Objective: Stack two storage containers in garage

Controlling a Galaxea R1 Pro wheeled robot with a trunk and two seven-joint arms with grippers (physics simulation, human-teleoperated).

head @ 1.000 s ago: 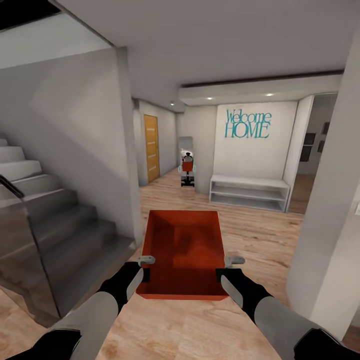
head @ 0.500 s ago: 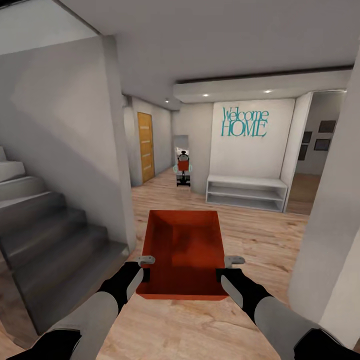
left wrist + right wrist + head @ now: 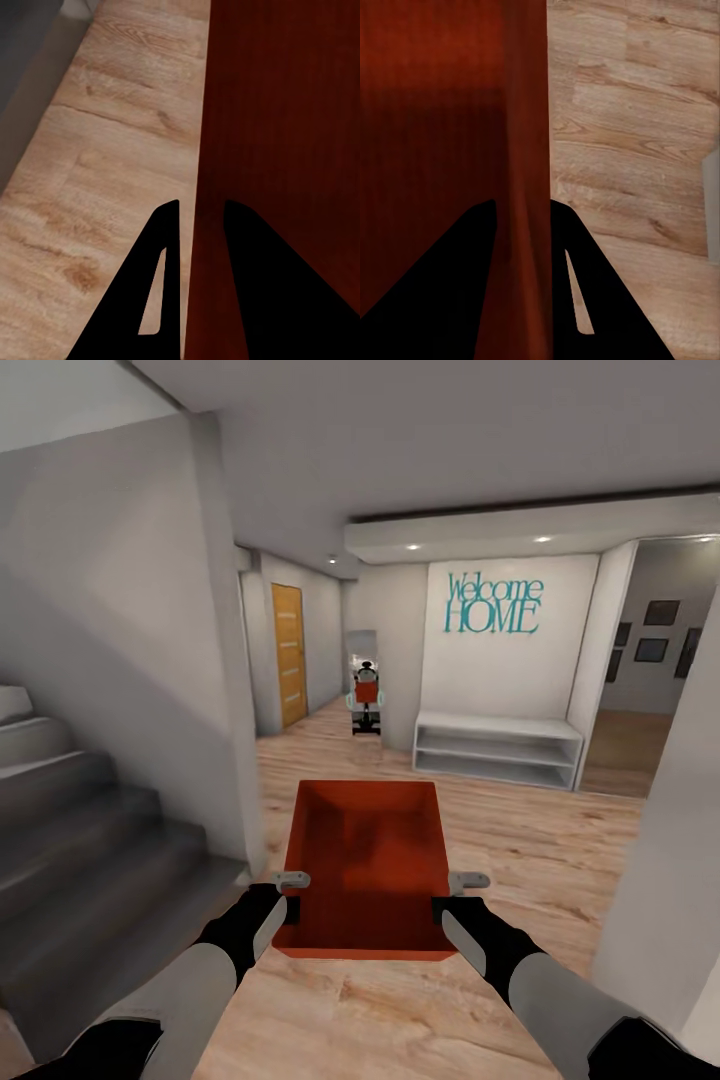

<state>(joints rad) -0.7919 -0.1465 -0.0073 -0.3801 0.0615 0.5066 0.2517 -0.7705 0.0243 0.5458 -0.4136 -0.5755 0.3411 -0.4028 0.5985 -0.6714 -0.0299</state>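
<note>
I carry one orange-red storage container [image 3: 365,860] in front of me, level above the light wood plank floor [image 3: 520,840]. My left gripper [image 3: 290,895] is shut on the container's left wall and my right gripper [image 3: 452,895] on its right wall. In the left wrist view the two dark fingers [image 3: 161,247] straddle the red wall [image 3: 202,225]. The right wrist view shows the same grip [image 3: 521,225] on the opposite wall [image 3: 525,150]. The bin is empty. The garage is out of view.
A grey staircase [image 3: 90,860] rises at my left, with a white wall corner [image 3: 225,660] beside it. Ahead is a hallway with an orange door [image 3: 288,655], a mirror [image 3: 365,685], a low white shelf bench [image 3: 497,748] and a white wall [image 3: 670,860] at right.
The whole view has shifted: the stairs slid left and lower, the opening at the right widened. The container and both grippers keep the same hold.
</note>
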